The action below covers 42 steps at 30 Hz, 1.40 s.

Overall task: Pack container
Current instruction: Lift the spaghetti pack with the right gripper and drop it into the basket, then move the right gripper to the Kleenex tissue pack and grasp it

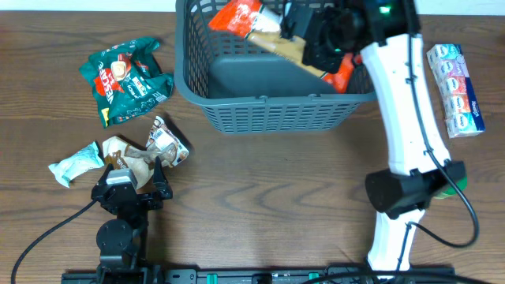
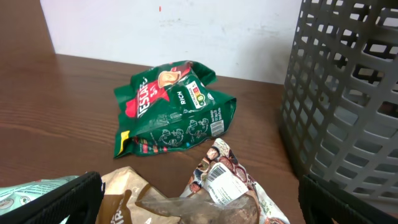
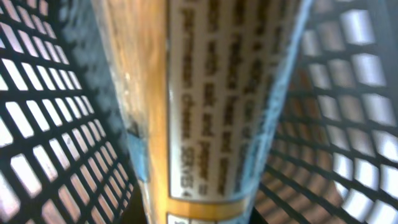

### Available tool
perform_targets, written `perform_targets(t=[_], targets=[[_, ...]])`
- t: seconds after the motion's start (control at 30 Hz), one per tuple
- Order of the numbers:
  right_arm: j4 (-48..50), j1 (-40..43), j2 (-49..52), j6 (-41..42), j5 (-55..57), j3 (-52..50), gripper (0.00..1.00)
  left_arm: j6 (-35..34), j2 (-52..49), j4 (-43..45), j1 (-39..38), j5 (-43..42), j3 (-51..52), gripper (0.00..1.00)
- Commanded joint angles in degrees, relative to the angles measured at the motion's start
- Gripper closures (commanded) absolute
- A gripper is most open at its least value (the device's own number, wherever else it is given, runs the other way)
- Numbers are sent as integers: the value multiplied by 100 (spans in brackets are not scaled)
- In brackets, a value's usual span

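Note:
The container (image 1: 268,100) is a dark grey lattice basket at the back centre of the table. My right gripper (image 1: 306,41) reaches inside it, shut on a long tan and yellow printed packet (image 1: 278,45). That packet (image 3: 211,93) fills the right wrist view, with the container's slotted walls (image 3: 37,124) on both sides. My left gripper (image 1: 131,178) stands open at the front left, over a brown bag with a patterned packet (image 2: 221,177) lying just beyond its fingers (image 2: 59,198). Nothing is gripped there. The container's side (image 2: 348,93) rises to the right in the left wrist view.
A green coffee bag (image 1: 126,79) lies at the back left. A pale teal packet (image 1: 75,166) lies beside the brown bag (image 1: 130,154). The long packet inside the container has orange-red ends. A pack of tissues (image 1: 456,88) lies at the right edge.

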<state>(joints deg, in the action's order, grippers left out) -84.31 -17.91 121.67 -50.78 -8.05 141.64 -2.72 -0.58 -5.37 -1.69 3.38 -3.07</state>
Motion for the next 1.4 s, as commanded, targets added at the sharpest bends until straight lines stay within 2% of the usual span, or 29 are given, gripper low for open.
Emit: perform_targets(t=[0.0, 0.2, 0.4, 0.43, 0.47, 0.5, 0.53, 0.7, 0.73, 0.77, 1.0, 1.07, 1.17, 1.3, 1.37], targets=[[57, -146, 389, -72, -339, 188, 99, 55, 35, -74, 13, 13, 173, 1], [63, -149, 1049, -22, -337, 186, 99, 55, 35, -74, 13, 13, 173, 1], [111, -125, 1294, 120, -337, 188, 99, 55, 35, -74, 13, 11, 173, 1], [122, -125, 1292, 184, -332, 188, 80, 55, 35, -74, 13, 13, 173, 1], [131, -125, 1290, 236, -334, 188, 35, 55, 35, -74, 13, 11, 173, 1], [142, -125, 1281, 278, -334, 188, 20, 55, 35, -74, 13, 11, 173, 1], [173, -125, 1279, 350, -332, 190, 16, 55, 35, -74, 13, 11, 173, 1], [439, -125, 1001, 955, -286, 192, 12, 55, 35, -74, 13, 13, 173, 1], [507, -125, 883, 1139, -192, 192, 6, 55, 35, -74, 13, 13, 173, 1], [592, -125, 752, 1405, -17, 192, 1, 55, 35, -74, 13, 11, 173, 1], [839, 9, -538, 3390, 2050, 192, 1, 55, 35, -74, 13, 13, 173, 2], [669, 306, -1134, 4063, 2662, 195, 1, 55, 35, -74, 13, 11, 173, 1], [393, 949, -1661, 4557, 2763, 192, 1, 55, 35, -74, 13, 11, 173, 2], [103, 2127, -1980, 4631, 2402, 192, 1, 55, 35, -74, 13, 13, 173, 1], [-129, 2723, -1985, 4356, 2210, 192, 1, 55, 35, -74, 13, 11, 173, 1]])
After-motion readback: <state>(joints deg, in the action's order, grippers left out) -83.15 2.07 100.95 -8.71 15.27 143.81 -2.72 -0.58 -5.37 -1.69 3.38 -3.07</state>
